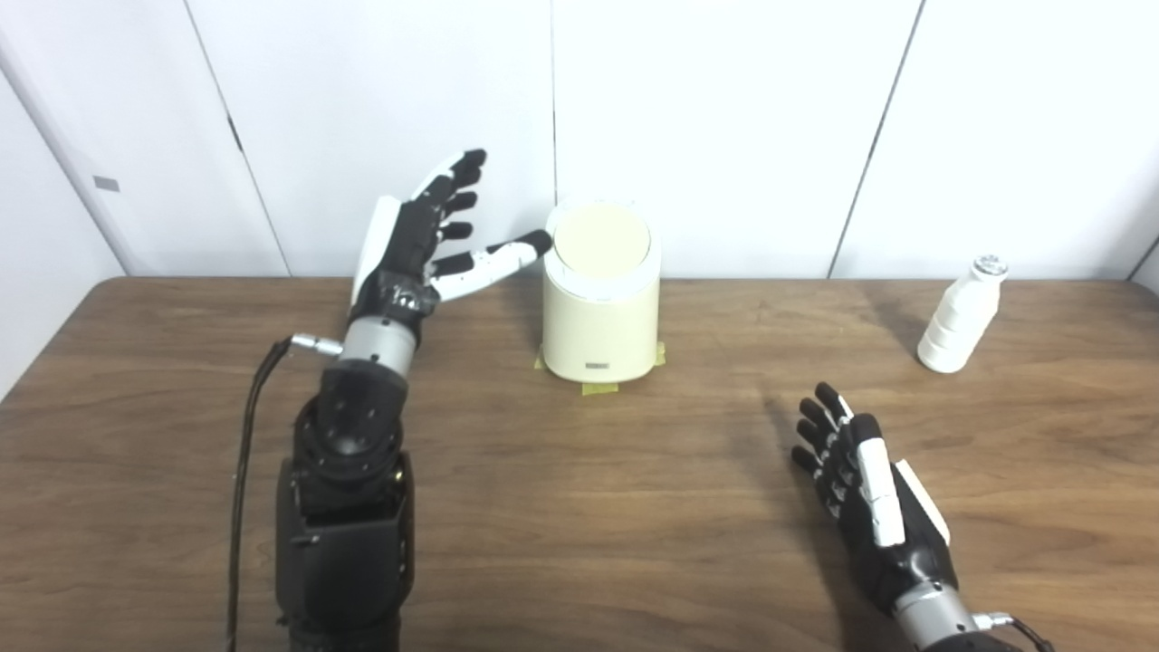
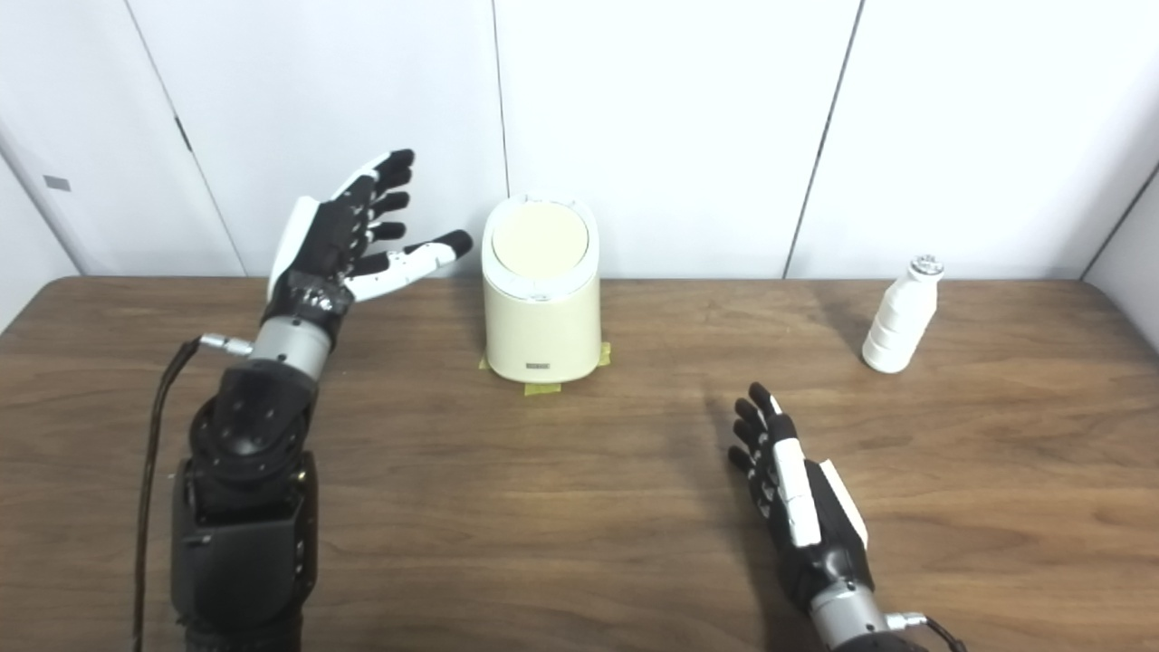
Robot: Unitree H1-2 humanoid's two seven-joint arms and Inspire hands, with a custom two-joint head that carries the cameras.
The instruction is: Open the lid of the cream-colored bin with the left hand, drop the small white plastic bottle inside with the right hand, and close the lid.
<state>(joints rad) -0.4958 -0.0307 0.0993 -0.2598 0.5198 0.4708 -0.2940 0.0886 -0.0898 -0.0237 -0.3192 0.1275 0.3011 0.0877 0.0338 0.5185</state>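
The wooden table [image 1: 579, 507] carries all. The left hand [image 1: 426, 240] is raised beside the cream-colored bin [image 1: 600, 317], fingers spread and empty; the thumb seems near the closed lid [image 1: 601, 243], probably to press it, though contact is unclear. The right hand [image 2: 797, 489] waits, open and empty. The small ribbed white bottle [image 1: 960, 317] stands upright, far right.
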